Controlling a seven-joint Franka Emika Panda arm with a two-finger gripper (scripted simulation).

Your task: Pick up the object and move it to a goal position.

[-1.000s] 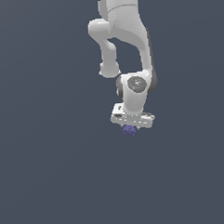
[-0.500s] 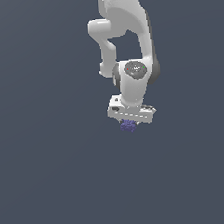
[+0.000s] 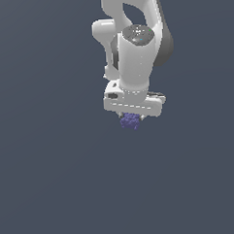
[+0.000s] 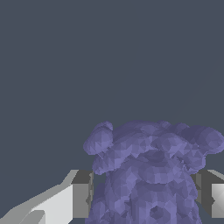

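Note:
The object is a small dark purple-blue lumpy cluster (image 3: 130, 121), like a bunch of grapes. In the exterior view it hangs just under my white gripper (image 3: 131, 119), whose fingers are mostly hidden behind the hand. In the wrist view the cluster (image 4: 151, 170) fills the space between my two fingertips (image 4: 82, 194), which press on it from both sides. The gripper is shut on the object and holds it off the dark grey floor.
The white arm (image 3: 134, 45) reaches down from the top of the exterior view. A plain dark grey floor (image 3: 54, 180) lies all around. No goal marker shows.
The arm has lifted and the gripper with the object has risen in the exterior view. The wrist has turned so the hand faces more squarely.

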